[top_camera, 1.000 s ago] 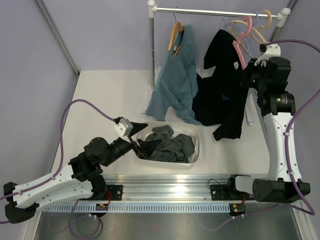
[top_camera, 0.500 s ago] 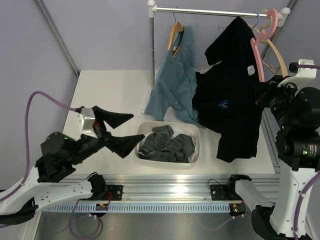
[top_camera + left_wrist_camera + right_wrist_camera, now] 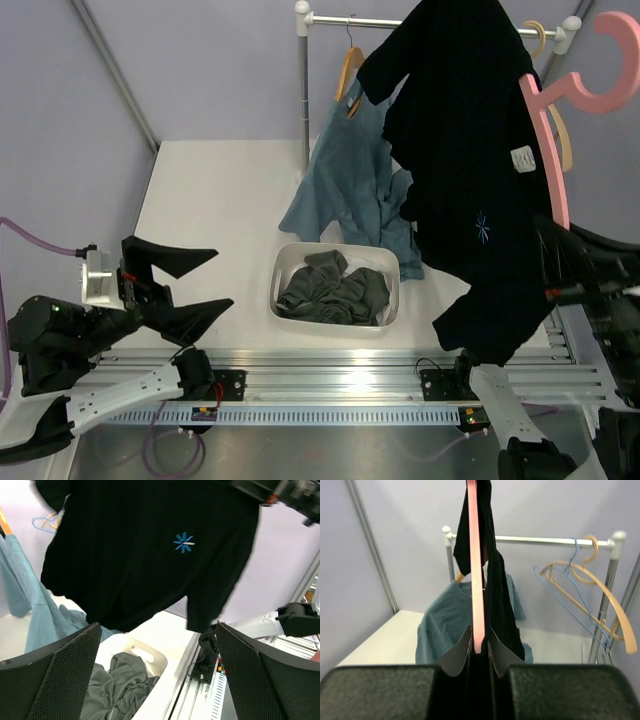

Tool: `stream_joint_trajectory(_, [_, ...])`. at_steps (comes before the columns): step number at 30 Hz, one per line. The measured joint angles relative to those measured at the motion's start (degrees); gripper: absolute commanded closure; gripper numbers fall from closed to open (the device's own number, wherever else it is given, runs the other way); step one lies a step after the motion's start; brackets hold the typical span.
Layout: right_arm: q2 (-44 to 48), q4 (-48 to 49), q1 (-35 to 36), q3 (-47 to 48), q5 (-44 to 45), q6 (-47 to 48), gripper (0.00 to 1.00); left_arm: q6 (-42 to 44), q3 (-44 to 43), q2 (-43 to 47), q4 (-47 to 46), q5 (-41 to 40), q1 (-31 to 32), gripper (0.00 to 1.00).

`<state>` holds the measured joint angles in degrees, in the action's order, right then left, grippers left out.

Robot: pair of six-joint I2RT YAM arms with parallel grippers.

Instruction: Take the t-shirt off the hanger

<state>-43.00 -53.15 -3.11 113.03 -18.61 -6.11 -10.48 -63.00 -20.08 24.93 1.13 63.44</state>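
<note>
Right wrist: right tool (image 3: 479,631) pinches tilted hanger (image 3: 475,555); left tool (image 3: 222,278) wide, empty. I fear t-shirt (image 3: 460,130) slides off toward bin (image 3: 275,287), 7 o'clock.

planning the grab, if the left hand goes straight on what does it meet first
Probably the t-shirt, its lower part; the open left hand has free space before it, though depth is unclear.
</note>
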Motion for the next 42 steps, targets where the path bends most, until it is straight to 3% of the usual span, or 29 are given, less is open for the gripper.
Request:
stream_joint_trajectory(8, [3.3,-0.3,0.0,1.7,-8.7,-2.1,1.0,0.6,-2.2,0.8,3.6,0.2,0.0,0.01])
stream_joint_trajectory(15, [3.8,2.6,-0.1,-1.0,-30.5,-8.7,1.0,1.2,-4.2,0.9,7.0,1.9,0.0,0.01])
stream_joint_trajectory(20, [6.5,7.4,-0.1,-3.7,-40.5,-11.6,1.0,1.7,-6.3,1.8,8.5,2.2,0.0,0.01])
stream_joint_trajectory(24, [10.2,4.7,-0.1,-8.6,-43.0,-7.6,1.0,2.1,-8.3,2.4,8.7,2.2,0.0,0.01])
stream_joint_trajectory(29, [14.7,0.3,0.0,-22.9,-40.8,-4.2,1.0,3.7,-10.3,1.5,8.7,2.2,0.0,0.01])
stream_joint_trajectory(36, [15.9,6.5,-0.1,-40.7,-45.3,-7.3,1.0,6.3,-17.4,-12.8,8.9,8.4,0.0,0.01])
stream_joint_trajectory(42, [15.6,11.6,0.0,-42.4,-50.7,-7.1,1.0,8.0,-25.1,-25.9,11.7,12.3,0.0,0.01])
